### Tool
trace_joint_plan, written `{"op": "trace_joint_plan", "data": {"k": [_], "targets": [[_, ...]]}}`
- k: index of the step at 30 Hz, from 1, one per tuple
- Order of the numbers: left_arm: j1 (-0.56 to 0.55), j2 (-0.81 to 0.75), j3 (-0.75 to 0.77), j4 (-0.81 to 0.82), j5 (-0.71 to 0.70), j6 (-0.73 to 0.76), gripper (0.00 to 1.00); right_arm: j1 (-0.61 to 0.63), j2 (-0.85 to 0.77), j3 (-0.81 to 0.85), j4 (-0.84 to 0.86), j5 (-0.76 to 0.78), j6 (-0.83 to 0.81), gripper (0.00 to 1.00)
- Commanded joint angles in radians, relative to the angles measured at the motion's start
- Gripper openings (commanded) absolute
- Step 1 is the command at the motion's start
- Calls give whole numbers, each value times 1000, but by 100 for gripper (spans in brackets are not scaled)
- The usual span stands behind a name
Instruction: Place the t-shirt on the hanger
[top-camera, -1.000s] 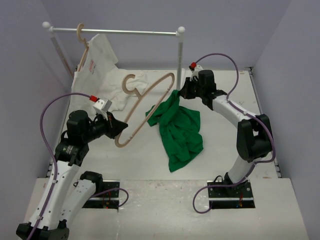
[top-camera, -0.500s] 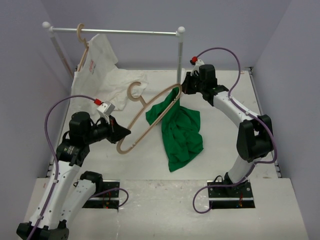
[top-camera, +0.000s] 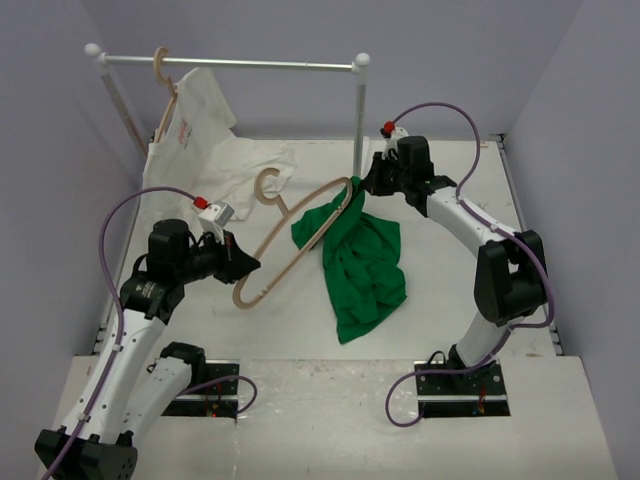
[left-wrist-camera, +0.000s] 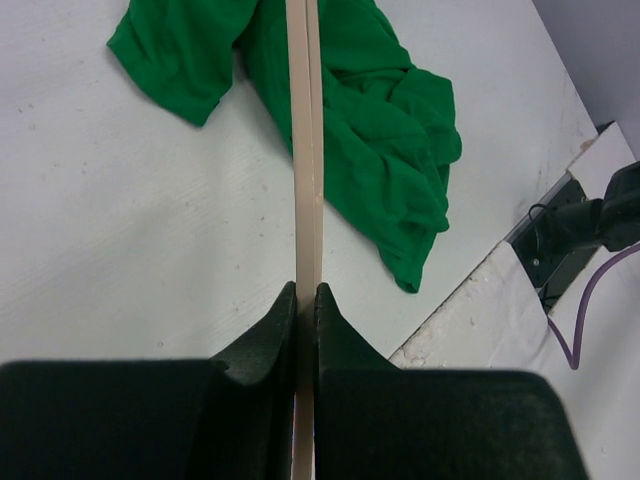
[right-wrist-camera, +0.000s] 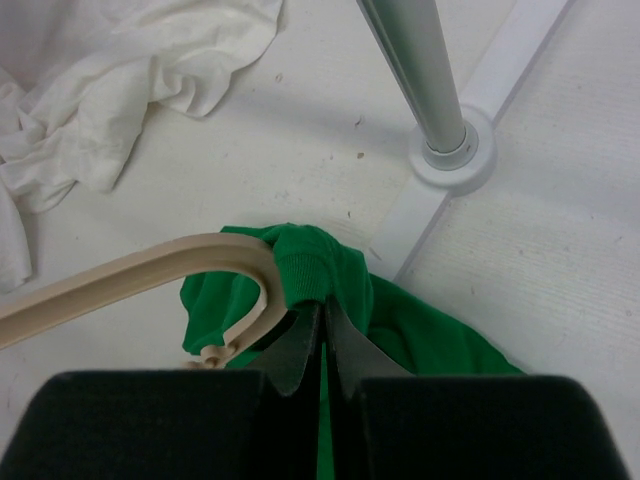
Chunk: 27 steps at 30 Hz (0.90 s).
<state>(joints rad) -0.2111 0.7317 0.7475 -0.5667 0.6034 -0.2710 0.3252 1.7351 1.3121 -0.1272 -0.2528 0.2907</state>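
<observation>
We are finding open table (top-camera: 280, 335) along the lower centre of the top view, below the t-shirt (top-camera: 362, 270). The hanger (top-camera: 295, 240) is slanting across the middle, barring a straight pass from left to right. The rack post (top-camera: 358, 120) is standing just beside the right gripper (top-camera: 361, 186) at upper centre, and the white shirt (top-camera: 205, 125) is filling the upper left.

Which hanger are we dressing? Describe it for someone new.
Start at the white clothes rail at the back. Before it, a pale wooden hanger slants midair between the left gripper and right gripper. Unlike its twin hooked on the rail wearing a white shirt, its tip is only just at the green t-shirt.
</observation>
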Motion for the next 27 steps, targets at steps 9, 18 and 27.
{"op": "trace_joint_plan", "data": {"k": [9,18,27], "targets": [[-15,11,22,97,126,-24,0,12,-30,53,-2,-4,26,0],[-25,23,-13,122,96,-37,0,35,-23,145,-68,10,40,0],[-43,43,-12,188,37,-81,0,98,-64,114,-85,-27,36,0]]}}
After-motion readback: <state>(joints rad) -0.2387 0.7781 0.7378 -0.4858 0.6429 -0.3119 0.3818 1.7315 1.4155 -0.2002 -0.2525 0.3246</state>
